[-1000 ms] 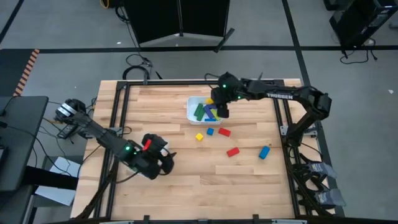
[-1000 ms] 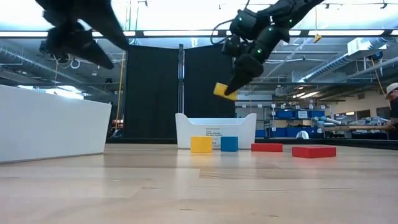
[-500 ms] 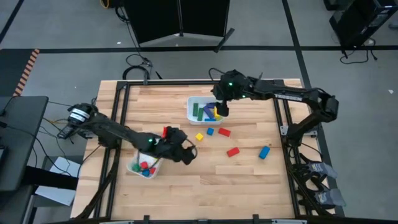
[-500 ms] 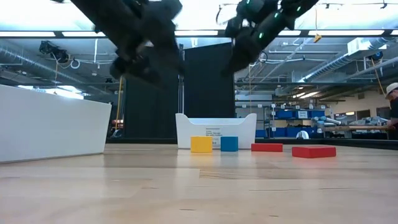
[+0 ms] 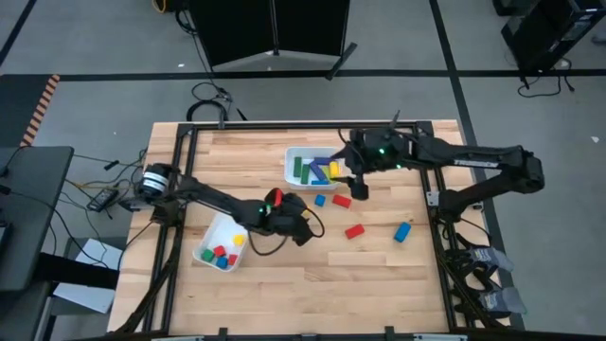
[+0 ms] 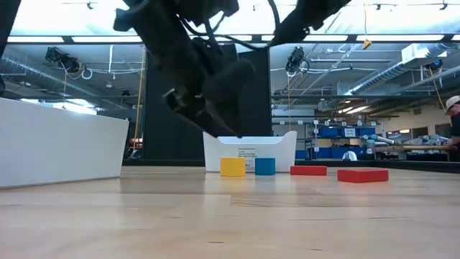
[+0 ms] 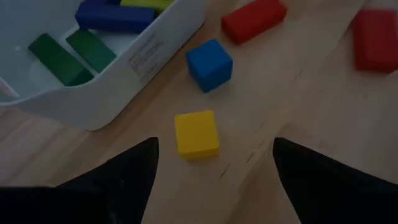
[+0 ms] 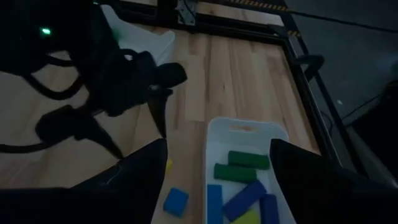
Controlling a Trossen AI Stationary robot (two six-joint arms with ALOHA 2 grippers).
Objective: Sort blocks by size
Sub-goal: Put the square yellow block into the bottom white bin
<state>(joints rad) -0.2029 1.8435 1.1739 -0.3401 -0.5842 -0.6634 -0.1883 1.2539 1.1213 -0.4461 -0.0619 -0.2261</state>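
Since half a second ago, the left gripper [image 5: 305, 230] has travelled further toward the middle of the tabletop [image 5: 379, 270], and the right gripper [image 5: 361, 188] has risen and drawn back, its fingertips still above the far tray's right end. Both sets of fingers are spread and carry nothing.

Five blocks lie loose on the wood. The high view shows a yellow cube [image 5: 304, 207], a blue cube [image 5: 321, 200], a red bar [image 5: 342, 201], a second red bar [image 5: 355, 231] and a blue block [image 5: 402, 231] well apart toward the right edge. The left wrist view looks down on the yellow cube [image 7: 196, 134] between its own spread fingers [image 7: 127, 177], with the blue cube [image 7: 209, 65] beyond it and both red bars at the frame's far side.

The far tray holds longer bars: two green bars [image 5: 303, 169], plus blue and yellow ones piled so that their count cannot be told. The near tray [image 5: 210, 230], close to the left arm, holds short cubes [image 5: 223, 254] in red, green, blue and yellow, five in all.
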